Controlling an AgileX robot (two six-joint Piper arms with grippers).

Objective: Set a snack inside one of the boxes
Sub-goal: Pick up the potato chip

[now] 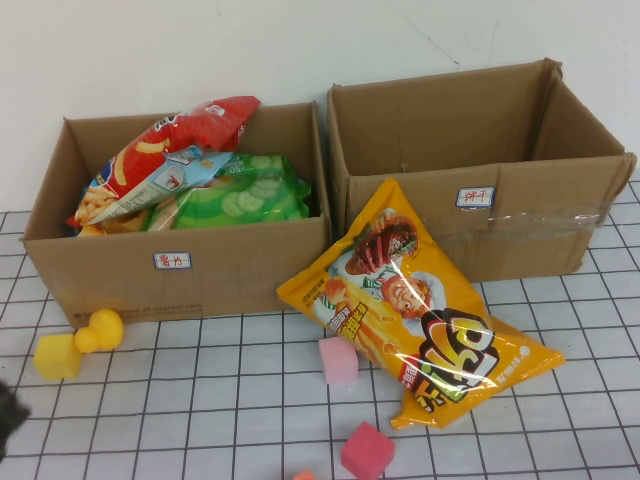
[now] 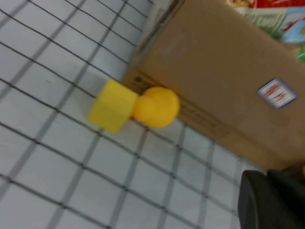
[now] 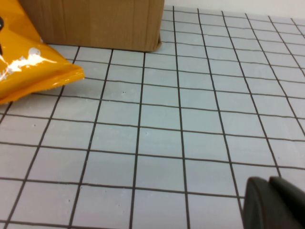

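An orange snack bag (image 1: 415, 308) lies on the gridded table, its top leaning on the front of the empty right cardboard box (image 1: 480, 150). Its corner shows in the right wrist view (image 3: 28, 71). The left cardboard box (image 1: 180, 270) holds a red chip bag (image 1: 170, 150) and a green snack bag (image 1: 240, 195). My left gripper (image 1: 8, 415) is at the table's near left edge, shut and empty; in the left wrist view (image 2: 270, 198) it sits near the left box front (image 2: 224, 86). My right gripper (image 3: 270, 202) is shut and empty over bare table, out of the high view.
A yellow cube (image 1: 57, 356) and yellow ball (image 1: 102, 330) sit by the left box's front corner. A pink block (image 1: 338, 360), a red block (image 1: 367, 450) and an orange piece (image 1: 303, 475) lie on the near table.
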